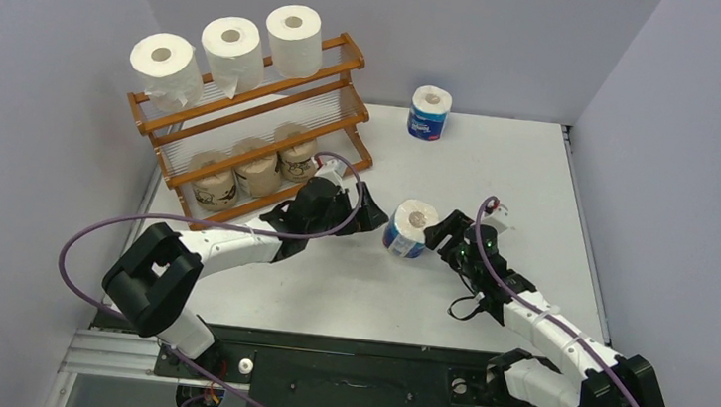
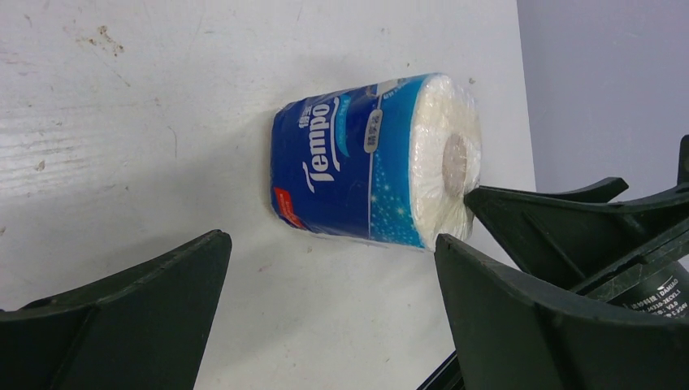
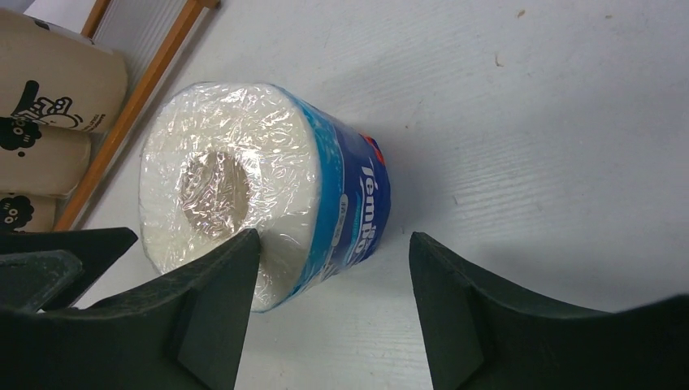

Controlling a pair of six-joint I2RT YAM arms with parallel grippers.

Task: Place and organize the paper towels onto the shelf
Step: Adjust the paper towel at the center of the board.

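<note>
Near the middle of the counter (image 1: 499,177), one blue-and-white roll (image 1: 410,230) printed "Tempo" sits between the two arms, its plastic-wrapped white end turned toward the right wrist camera. Against it the right gripper (image 3: 333,242) holds its jaws partly open. One finger (image 3: 215,301) rests on the white end beside the core, while the other finger (image 3: 487,317) stands just off the blue wrap, so nothing is clamped. Whether the roll stands flat or tips a little I cannot tell. Opposite, the left gripper (image 2: 331,240) has its jaws spread wide and empty, with the roll just beyond their tips rather than between them. Well behind, near the far edge, a second blue-and-white roll (image 1: 430,113) stands upright on the counter by itself. Off to the left rear stands the shelf (image 1: 235,122), set at an angle. Three white rolls (image 1: 234,47) line its top tier and three brown rolls (image 1: 256,171) sit side by side on its bottom tier.
</note>
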